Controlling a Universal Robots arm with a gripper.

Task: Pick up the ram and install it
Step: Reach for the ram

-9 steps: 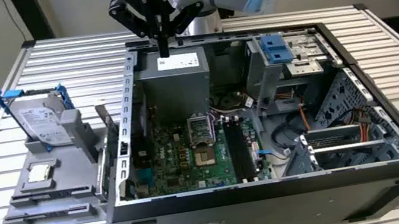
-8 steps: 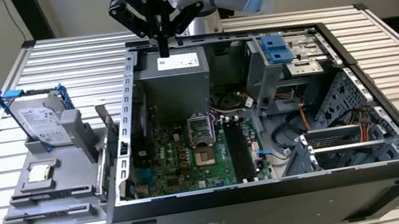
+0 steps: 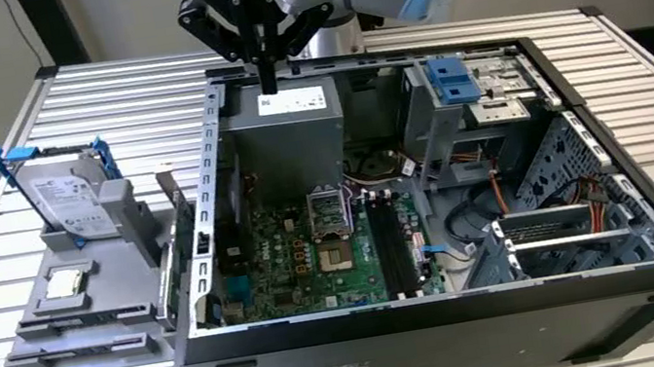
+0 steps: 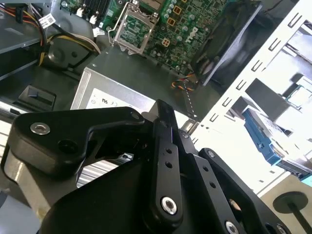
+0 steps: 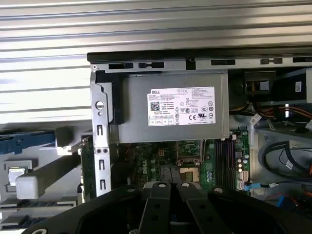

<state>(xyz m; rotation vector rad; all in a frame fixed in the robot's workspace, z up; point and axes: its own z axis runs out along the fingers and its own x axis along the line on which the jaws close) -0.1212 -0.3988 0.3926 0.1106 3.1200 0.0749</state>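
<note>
The gripper (image 3: 268,79) hangs closed and empty over the computer case (image 3: 457,340). The ram (image 3: 78,351), I believe, lies in the gray holder (image 3: 24,345), well apart. The pick-up is not begun; it calls for opened fingers.

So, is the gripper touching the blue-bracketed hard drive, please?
Apart: the exterior view shows the gripper over the computer case and the hard drive outside it, at the exterior view's left.
</note>
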